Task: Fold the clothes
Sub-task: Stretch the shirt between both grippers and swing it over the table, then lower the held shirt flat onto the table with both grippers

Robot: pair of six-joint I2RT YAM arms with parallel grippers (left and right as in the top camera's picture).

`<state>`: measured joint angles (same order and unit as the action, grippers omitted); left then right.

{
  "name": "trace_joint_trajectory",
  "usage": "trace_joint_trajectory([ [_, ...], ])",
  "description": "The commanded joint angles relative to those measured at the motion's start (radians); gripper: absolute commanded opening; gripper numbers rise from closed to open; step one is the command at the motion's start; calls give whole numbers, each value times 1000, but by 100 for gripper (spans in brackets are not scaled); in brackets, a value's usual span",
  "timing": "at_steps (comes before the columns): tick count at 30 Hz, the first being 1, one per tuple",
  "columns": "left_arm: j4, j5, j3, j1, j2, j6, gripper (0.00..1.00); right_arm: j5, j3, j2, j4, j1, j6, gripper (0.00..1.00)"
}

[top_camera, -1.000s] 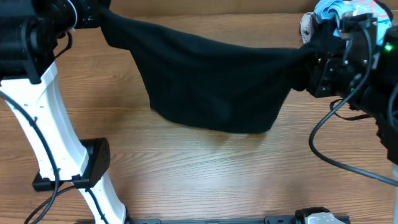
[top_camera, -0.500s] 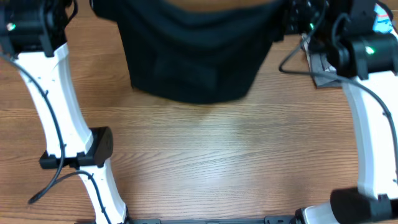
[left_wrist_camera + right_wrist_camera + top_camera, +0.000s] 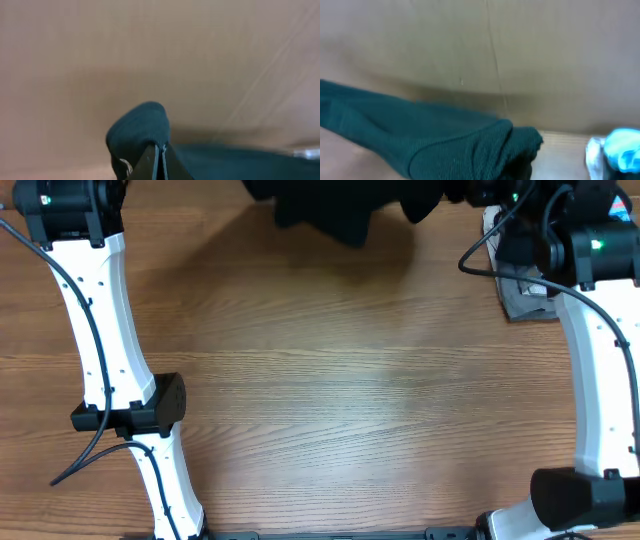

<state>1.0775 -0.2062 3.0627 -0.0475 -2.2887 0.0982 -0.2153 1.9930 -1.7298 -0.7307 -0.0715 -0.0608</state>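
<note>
The black garment (image 3: 345, 208) hangs bunched at the table's far edge, cut off by the top of the overhead view. My left gripper (image 3: 159, 152) is shut on a fold of the garment (image 3: 140, 125), which bulges over the fingertips. In the right wrist view the garment (image 3: 420, 142) stretches away to the left and bunches over the jaws, so the right fingers are hidden under it. The fabric hangs lifted between both wrists. No white lettering shows.
A grey folded garment (image 3: 525, 295) lies at the back right under the right arm (image 3: 585, 260). A light blue cloth (image 3: 622, 147) sits beside it. The left arm (image 3: 95, 300) stands at the left, and wooden table (image 3: 340, 400) spreads in front.
Both arms have carried the garment away toward the far edge of the table. It went from spread wide between them to a narrower bunch at the top.
</note>
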Motion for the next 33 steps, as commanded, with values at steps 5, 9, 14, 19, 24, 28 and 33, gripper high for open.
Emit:
trace_joint_trajectory([
  [5,216,3,13,2,-166,-54,4,-37,20,-190,-191,6,5,4],
  [9,362,2,13,-9,-264,-53,4,-59,20,-224,-353,19,2,4],
  [14,484,3,13,-12,-327,-50,4,-129,20,-224,-518,75,4,4],
  [19,500,13,13,-11,-341,-51,4,-145,10,-225,-555,109,18,4],
  [24,448,33,13,-6,-341,-50,4,-145,-9,-230,-475,110,16,6],
  [28,429,33,13,-5,-341,-50,4,-146,-30,-257,-439,109,7,7],
  [33,459,33,12,-3,-341,-51,4,-145,-63,-298,-488,109,5,7],
])
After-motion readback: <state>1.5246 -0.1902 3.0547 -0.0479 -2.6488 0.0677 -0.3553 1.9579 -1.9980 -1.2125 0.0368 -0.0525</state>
